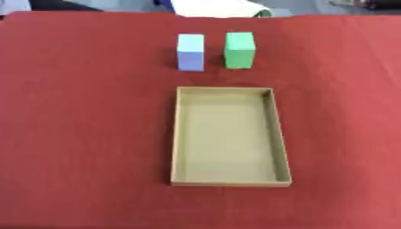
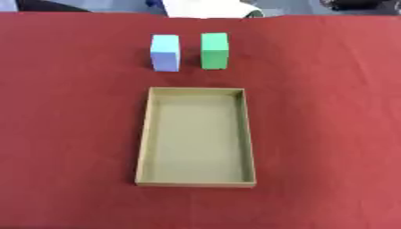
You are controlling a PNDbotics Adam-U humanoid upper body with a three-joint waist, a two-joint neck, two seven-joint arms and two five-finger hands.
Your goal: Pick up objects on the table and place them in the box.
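Observation:
A light blue block [image 1: 190, 52] stands upright on the red tablecloth, just beyond the far end of the box. Beside it, to the right and a small gap apart, stands a green block [image 1: 240, 49] of about the same size. The shallow tan cardboard box [image 1: 280, 134] lies open-topped in the middle of the table with its long side running away from me, and nothing lies inside it. Neither of my hands shows in either view.
The red cloth [image 1: 86, 125] covers the whole table to both sides of the box. Beyond the table's far edge a white shape [image 1: 215, 8] and dark shapes show.

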